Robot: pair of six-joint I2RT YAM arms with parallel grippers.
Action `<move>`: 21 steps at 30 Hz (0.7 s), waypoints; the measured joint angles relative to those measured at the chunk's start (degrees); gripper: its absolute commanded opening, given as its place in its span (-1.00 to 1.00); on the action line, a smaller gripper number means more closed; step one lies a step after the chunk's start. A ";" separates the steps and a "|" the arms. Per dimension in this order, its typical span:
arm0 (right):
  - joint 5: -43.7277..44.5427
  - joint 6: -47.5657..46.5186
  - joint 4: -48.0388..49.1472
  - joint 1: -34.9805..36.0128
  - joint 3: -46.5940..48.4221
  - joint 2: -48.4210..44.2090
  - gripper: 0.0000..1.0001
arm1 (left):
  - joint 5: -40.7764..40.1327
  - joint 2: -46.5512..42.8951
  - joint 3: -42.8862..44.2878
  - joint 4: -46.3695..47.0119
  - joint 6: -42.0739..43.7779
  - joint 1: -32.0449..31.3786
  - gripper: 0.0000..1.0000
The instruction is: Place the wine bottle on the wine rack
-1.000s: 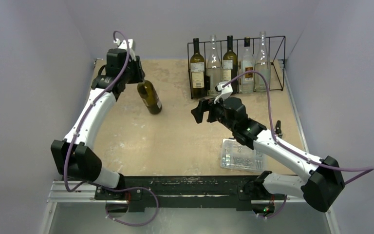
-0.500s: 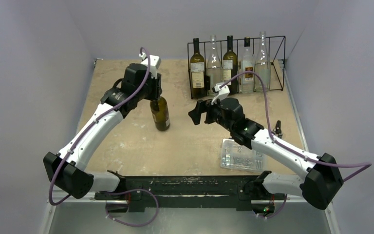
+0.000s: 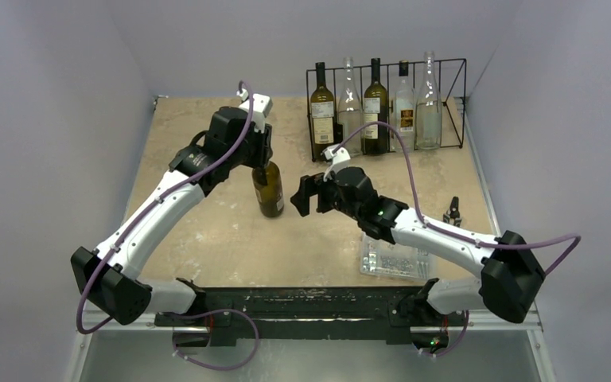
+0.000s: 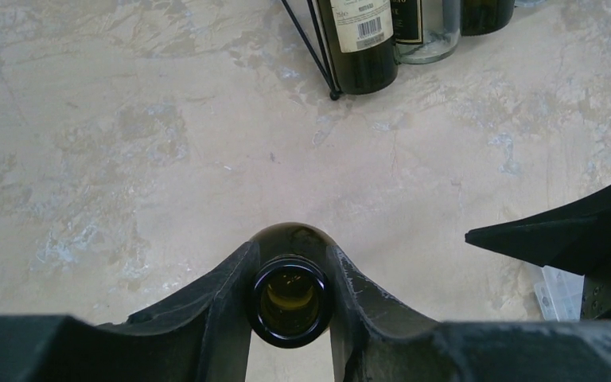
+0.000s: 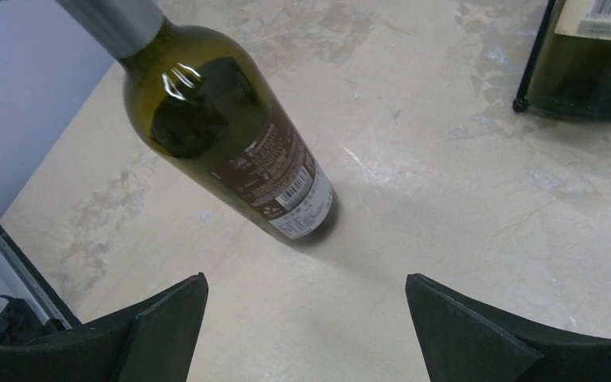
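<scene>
A dark green wine bottle (image 3: pixel 269 191) stands upright near the table's middle. My left gripper (image 3: pixel 261 161) is shut on its neck from above; the left wrist view shows the bottle's open mouth (image 4: pixel 290 300) between the fingers. My right gripper (image 3: pixel 302 195) is open and empty, just right of the bottle and facing it. In the right wrist view the bottle (image 5: pixel 231 131) with its brown label stands ahead of the spread right gripper (image 5: pixel 306 318). The black wire wine rack (image 3: pixel 387 106) stands at the back right and holds several bottles.
A clear plastic parts box (image 3: pixel 395 256) lies at the front right under the right arm. A small black tool (image 3: pixel 451 213) lies near the right edge. The rack's left corner with a dark bottle (image 4: pixel 359 44) shows in the left wrist view. Grey walls enclose the table.
My left gripper has carried the bottle right and toward the middle, bringing it from tilted to upright. My right gripper has moved left, closer to the bottle.
</scene>
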 measured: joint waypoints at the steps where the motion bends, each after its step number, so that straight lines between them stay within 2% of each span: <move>1: 0.24 -0.02 0.00 0.37 0.44 0.24 0.98 | 0.02 -0.02 0.00 -0.02 0.00 0.00 -0.19; 6: 1.09 -0.33 0.92 2.10 2.99 2.36 0.98 | 0.94 -0.46 0.04 0.15 -0.13 0.00 0.22; 12: 2.05 -0.61 2.56 3.32 3.54 4.70 0.98 | 1.27 -1.05 0.04 0.37 -0.11 -0.02 0.45; 15: 2.03 -0.63 2.84 3.65 4.22 5.97 0.98 | 1.27 -1.62 0.04 0.39 -0.11 -0.02 0.73; 21: 2.14 -1.09 3.98 4.46 6.34 8.00 0.98 | 1.27 -4.59 0.04 0.50 0.15 -0.02 0.84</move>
